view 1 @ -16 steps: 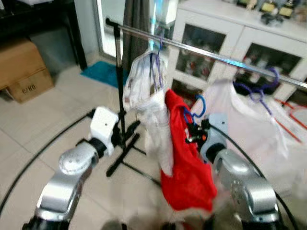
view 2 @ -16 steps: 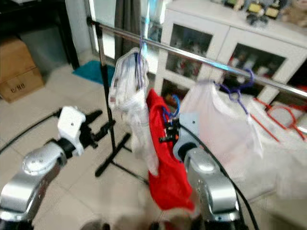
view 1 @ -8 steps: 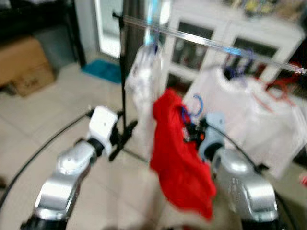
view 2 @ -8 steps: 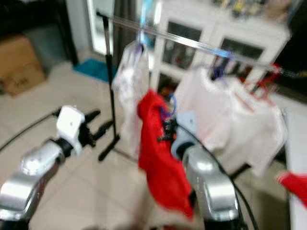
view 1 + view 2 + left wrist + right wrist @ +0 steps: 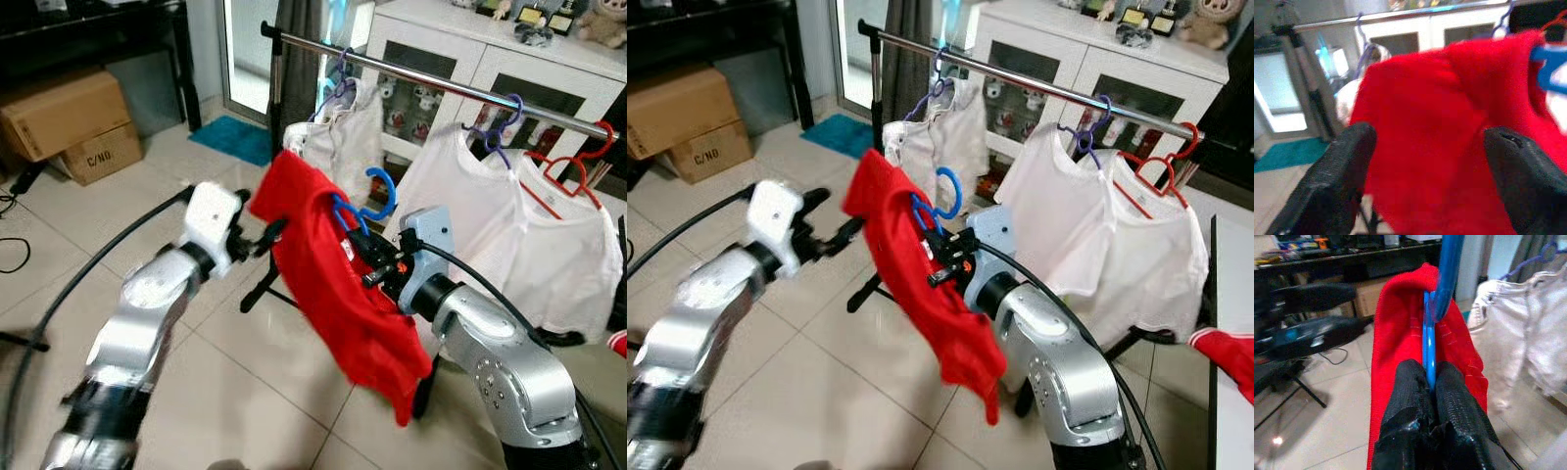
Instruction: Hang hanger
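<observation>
White cabinets (image 5: pixel 509 73) and a tiled floor (image 5: pixel 69 245) sit behind a metal clothes rail (image 5: pixel 431 80) carrying white shirts (image 5: pixel 470 211). Below and in front of that rail, the right gripper (image 5: pixel 1427 382) is clamped on a blue hanger (image 5: pixel 364 208) — a red shirt (image 5: pixel 333 284) draped over it. The left gripper (image 5: pixel 1422 161) hovers with fingers spread wide, just beside the red cloth's shoulder — not touching it.

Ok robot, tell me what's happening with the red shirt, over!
Right gripper shut on blue hanger, red shirt draped on it. Left gripper open beside shirt. Hook not yet on rail. White shirts already hanging there.
</observation>
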`<state>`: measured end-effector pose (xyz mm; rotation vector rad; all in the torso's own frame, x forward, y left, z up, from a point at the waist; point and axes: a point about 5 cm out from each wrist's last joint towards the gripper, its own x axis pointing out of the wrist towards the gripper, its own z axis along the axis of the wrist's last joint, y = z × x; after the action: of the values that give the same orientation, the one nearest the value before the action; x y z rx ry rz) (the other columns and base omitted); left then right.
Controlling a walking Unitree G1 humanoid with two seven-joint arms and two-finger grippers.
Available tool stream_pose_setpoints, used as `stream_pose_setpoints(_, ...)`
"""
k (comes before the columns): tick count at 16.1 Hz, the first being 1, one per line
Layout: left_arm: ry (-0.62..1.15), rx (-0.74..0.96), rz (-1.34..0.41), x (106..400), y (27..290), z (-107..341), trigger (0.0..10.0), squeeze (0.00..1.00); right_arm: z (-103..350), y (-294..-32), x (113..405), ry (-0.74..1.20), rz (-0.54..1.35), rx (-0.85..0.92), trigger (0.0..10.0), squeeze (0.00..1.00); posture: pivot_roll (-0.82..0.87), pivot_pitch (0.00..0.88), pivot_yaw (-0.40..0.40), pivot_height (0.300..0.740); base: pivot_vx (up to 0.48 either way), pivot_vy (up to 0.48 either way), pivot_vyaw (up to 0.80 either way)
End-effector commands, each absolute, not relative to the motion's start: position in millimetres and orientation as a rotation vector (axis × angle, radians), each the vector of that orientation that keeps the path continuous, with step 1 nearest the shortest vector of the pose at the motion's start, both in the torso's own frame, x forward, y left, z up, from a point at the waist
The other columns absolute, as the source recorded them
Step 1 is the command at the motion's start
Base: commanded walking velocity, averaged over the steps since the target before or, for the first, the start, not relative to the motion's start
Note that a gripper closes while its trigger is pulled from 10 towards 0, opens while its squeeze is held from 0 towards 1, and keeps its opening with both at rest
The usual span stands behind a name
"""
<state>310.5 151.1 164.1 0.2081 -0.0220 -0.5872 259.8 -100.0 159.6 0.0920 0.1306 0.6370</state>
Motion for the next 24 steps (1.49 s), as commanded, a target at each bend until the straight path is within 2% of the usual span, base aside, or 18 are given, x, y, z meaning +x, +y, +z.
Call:
stream_pose_setpoints(1, -0.053, 0.205, -0.636, 313, 142, 170, 10.0, 0.00, 175, -99, 258, 0.049, 0.671, 0.091, 0.0, 0.00, -0.04, 0.000, -0.079, 0.740, 0.000, 0.000, 0.00)
stream_pose_setpoints(5, -0.092, 0.183, -0.770, 309, 123, 174, 10.0, 0.00, 174, -97, 258, 0.056, 0.669, 0.072, 0.0, 0.00, -0.05, 0.000, -0.062, 0.740, 0.000, 0.000, 0.00)
stream_pose_setpoints(10, -0.085, 0.190, -0.725, 312, 126, 171, 10.0, 0.00, 174, -96, 257, 0.062, 0.693, 0.065, 0.0, 0.00, -0.05, 0.000, -0.075, 0.740, 0.000, 0.000, 0.00)
stream_pose_setpoints(11, -0.085, 0.187, -0.733, 313, 125, 171, 8.0, 0.00, 174, -95, 257, 0.062, 0.701, 0.063, 0.0, 0.00, -0.05, 0.000, -0.077, 0.740, 0.000, 0.000, 0.00)
stream_pose_setpoints(12, -0.087, 0.178, -0.775, 311, 121, 171, 0.0, 0.00, 174, -95, 258, 0.060, 0.705, 0.061, 0.0, 0.00, -0.05, 0.000, -0.078, 0.740, 0.000, 0.000, 0.00)
stream_pose_setpoints(14, -0.079, 0.178, -0.813, 308, 115, 169, 0.0, 0.00, 175, -93, 258, 0.058, 0.706, 0.060, 0.0, 0.00, -0.05, 0.000, -0.077, 0.740, 0.000, 0.000, 0.00)
stream_pose_setpoints(18, -0.051, 0.205, -0.660, 320, 125, 166, 0.0, 0.00, 177, -90, 257, 0.057, 0.720, 0.059, 0.0, 0.00, -0.06, 0.000, -0.083, 0.740, 0.000, 0.000, 0.00)
stream_pose_setpoints(24, -0.021, 0.214, -0.652, 319, 128, 159, 0.0, 0.00, 179, -89, 255, 0.043, 0.746, 0.071, 0.0, 0.00, -0.05, 0.000, -0.087, 0.740, 0.000, 0.000, 0.00)
